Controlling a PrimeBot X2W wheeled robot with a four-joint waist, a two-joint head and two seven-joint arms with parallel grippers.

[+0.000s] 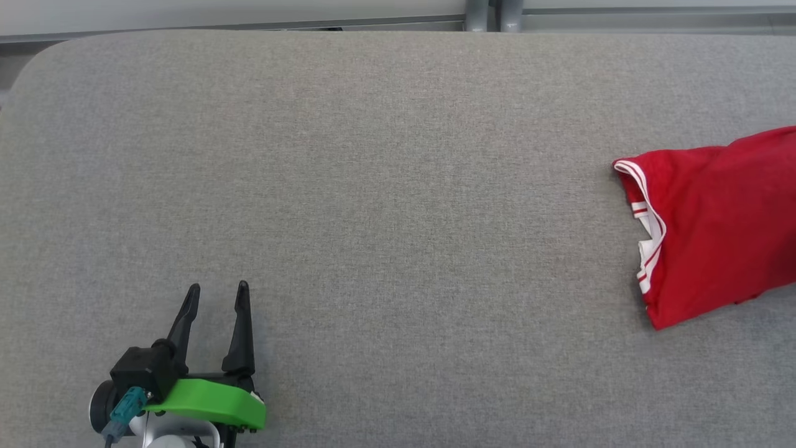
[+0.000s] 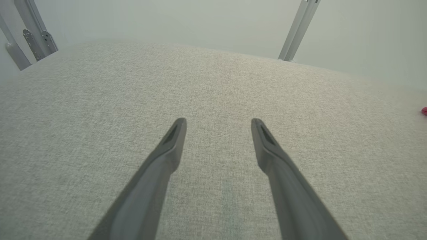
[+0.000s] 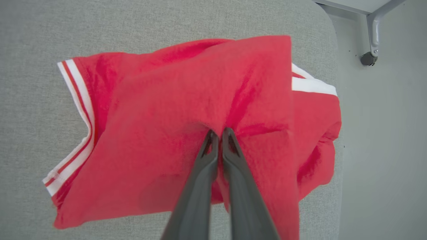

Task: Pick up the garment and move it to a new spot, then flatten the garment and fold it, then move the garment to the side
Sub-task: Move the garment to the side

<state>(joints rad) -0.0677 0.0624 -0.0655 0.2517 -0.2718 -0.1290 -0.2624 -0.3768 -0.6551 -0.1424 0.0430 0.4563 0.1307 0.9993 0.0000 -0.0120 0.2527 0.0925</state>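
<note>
The garment (image 1: 721, 218) is red with white-striped trim and lies bunched at the right edge of the grey fabric table (image 1: 398, 155). In the right wrist view, the cloth (image 3: 166, 116) puckers around my right gripper (image 3: 220, 130), which is shut on a fold near the middle of the garment. My left gripper (image 1: 218, 285) rests open at the lower left of the table, far from the garment, with nothing between its fingers (image 2: 218, 120). A sliver of red (image 2: 424, 111) shows at the right edge of the left wrist view.
The table's rounded right edge (image 3: 335, 66) runs just beside the garment, with grey floor (image 3: 383, 133) and a caster wheel (image 3: 368, 59) beyond it. Metal frame posts (image 1: 491, 12) stand behind the table's far edge.
</note>
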